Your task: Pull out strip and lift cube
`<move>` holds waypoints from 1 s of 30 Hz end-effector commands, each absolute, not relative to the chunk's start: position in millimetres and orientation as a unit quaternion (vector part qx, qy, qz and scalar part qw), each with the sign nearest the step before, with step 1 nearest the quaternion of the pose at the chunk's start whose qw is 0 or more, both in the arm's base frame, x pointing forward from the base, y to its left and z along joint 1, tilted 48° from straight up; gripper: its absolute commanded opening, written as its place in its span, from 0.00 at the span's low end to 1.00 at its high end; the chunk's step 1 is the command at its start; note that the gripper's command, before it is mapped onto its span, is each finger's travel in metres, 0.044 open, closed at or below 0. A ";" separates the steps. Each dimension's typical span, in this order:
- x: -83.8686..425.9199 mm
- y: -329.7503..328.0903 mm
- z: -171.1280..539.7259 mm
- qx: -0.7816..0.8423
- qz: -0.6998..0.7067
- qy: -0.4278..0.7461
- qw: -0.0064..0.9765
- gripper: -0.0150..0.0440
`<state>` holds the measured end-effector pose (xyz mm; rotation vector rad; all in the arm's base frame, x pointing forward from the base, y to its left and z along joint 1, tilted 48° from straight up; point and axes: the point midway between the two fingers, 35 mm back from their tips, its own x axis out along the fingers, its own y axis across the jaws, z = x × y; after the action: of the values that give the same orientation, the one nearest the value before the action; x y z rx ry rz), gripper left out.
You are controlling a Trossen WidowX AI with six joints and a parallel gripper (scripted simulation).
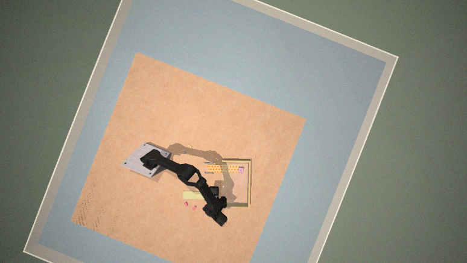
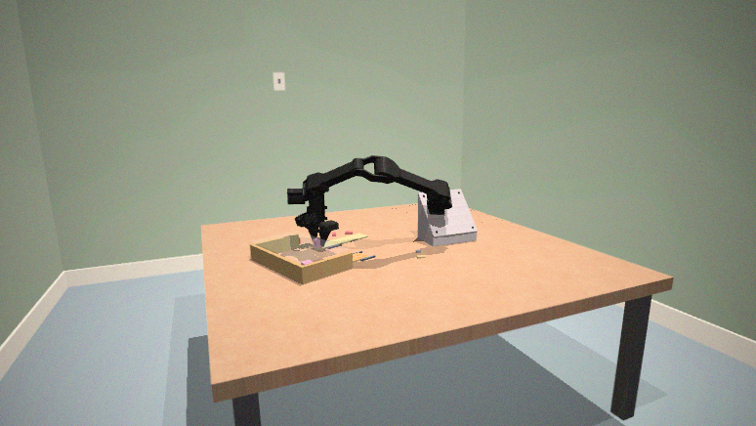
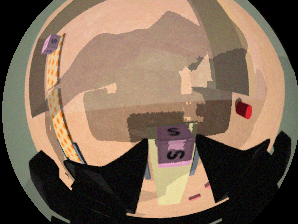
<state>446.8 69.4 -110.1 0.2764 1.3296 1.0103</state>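
Observation:
A pale yellow strip (image 1: 192,195) (image 2: 349,239) (image 3: 172,186) lies in one visible piece between two blue-grey rails. A purple cube (image 2: 316,242) (image 3: 175,145) marked S is at its far end. My gripper (image 1: 216,196) (image 2: 318,243) (image 3: 172,140) is part open, its fingertips low on either side of this cube; a narrow gap shows at the cube's left in the wrist view. An orange-dotted strip (image 1: 217,169) (image 3: 62,131) shows a seam partway along. Another pink-purple cube (image 1: 241,169) (image 2: 307,262) (image 3: 50,45) is at its far end. My arm hides part of the yellow strip in the top view.
A low tan wall (image 1: 249,183) (image 2: 327,268) encloses the far ends of the strips' area on three sides. A red cylinder (image 3: 244,110) is right of the gripper in the wrist view. Two pink pieces (image 1: 186,204) (image 1: 194,207) lie beside the yellow strip. A small beige piece (image 1: 190,146) lies near the base.

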 end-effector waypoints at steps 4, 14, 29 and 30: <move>447.1 68.8 -109.7 0.122 0.447 0.588 0.663 0.49; 445.5 67.5 -108.5 0.122 0.447 0.588 0.663 0.25; 405.0 42.3 -82.7 0.125 0.445 0.590 0.662 0.25; 402.0 40.8 -81.0 0.125 0.445 0.590 0.662 0.25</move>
<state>411.1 48.0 -86.9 0.2851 1.3372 1.0095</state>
